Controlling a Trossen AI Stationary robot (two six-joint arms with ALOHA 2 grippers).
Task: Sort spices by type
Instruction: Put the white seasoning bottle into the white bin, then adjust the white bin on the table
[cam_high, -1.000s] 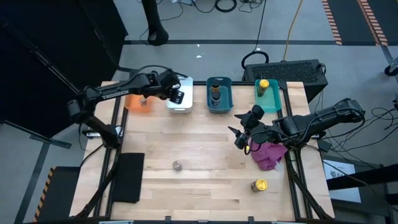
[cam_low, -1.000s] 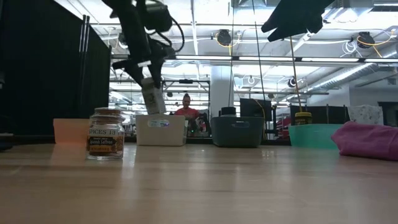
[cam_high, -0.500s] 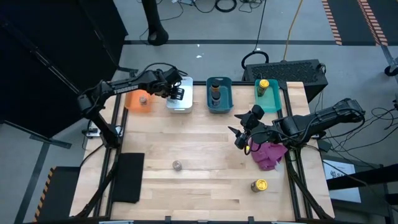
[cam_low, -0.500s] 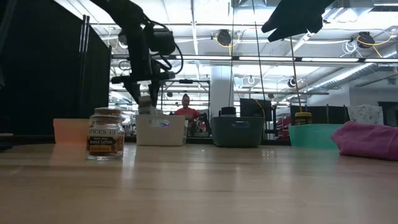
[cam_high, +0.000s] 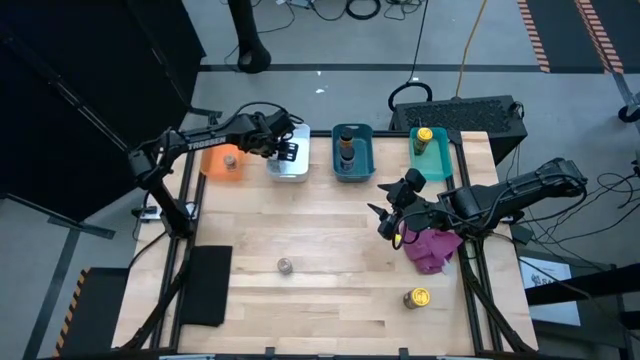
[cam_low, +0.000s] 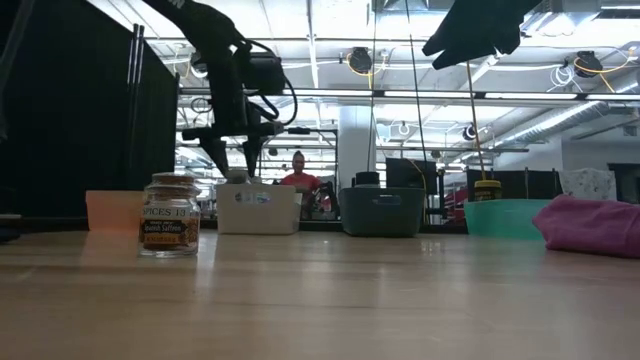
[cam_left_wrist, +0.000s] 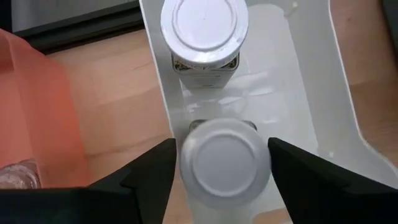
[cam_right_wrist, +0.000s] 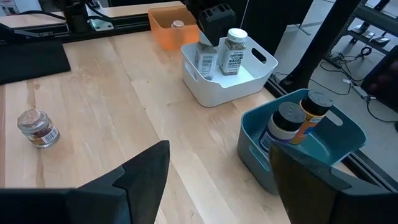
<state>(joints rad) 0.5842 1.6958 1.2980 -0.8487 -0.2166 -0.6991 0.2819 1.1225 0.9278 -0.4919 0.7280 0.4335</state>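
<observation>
Spice jars with white lids are standing in the white bin, one of them sitting between the fingers of the left end effector; the fingers are flanking its lid with slight gaps, so the grip looks released. One jar is sitting in the orange bin, two in the blue bin, a yellow-lidded one in the teal bin. Two more jars are resting on the tabletop. The right end effector is hanging open beside the magenta cloth.
</observation>
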